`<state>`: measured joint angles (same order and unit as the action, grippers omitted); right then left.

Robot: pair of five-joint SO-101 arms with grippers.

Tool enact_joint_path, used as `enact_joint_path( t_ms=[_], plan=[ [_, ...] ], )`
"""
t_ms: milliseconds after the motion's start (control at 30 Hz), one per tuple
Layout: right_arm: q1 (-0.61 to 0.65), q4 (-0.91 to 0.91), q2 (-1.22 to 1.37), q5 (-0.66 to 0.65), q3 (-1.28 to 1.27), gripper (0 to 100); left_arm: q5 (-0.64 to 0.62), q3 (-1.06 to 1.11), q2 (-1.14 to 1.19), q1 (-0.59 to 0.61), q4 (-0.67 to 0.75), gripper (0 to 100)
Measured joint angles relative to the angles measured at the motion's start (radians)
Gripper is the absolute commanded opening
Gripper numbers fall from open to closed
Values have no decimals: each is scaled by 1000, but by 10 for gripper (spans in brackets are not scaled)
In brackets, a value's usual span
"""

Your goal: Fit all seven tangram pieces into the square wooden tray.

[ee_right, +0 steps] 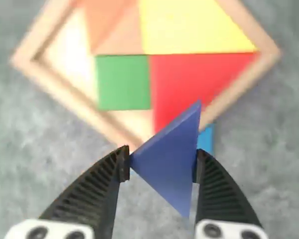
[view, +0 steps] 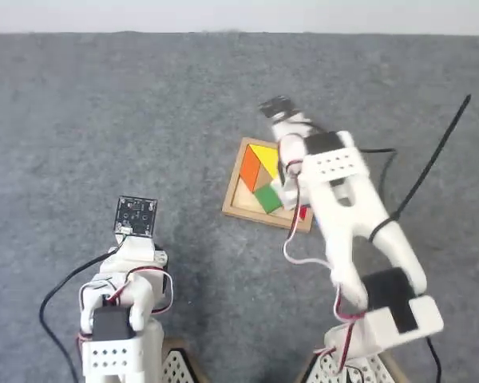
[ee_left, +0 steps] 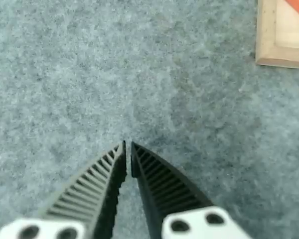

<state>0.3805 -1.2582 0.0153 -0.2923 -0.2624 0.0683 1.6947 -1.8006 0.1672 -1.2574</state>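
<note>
Soft even light, perhaps from overhead.

No legible text, nos., labels or signs are showing on anything here.
</note>
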Motion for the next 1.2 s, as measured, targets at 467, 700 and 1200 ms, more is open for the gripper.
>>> enact_joint_path(
  t_ms=[467,700,1200],
  plan=[
    [25,-28,-58,-503,0,128,0,0,0,0,0,21],
    [91,-28,-58,-631,0,129,0,0,0,0,0,21],
    [135,-18,52,-721,31,128,0,0,0,0,0,21]
  ],
)
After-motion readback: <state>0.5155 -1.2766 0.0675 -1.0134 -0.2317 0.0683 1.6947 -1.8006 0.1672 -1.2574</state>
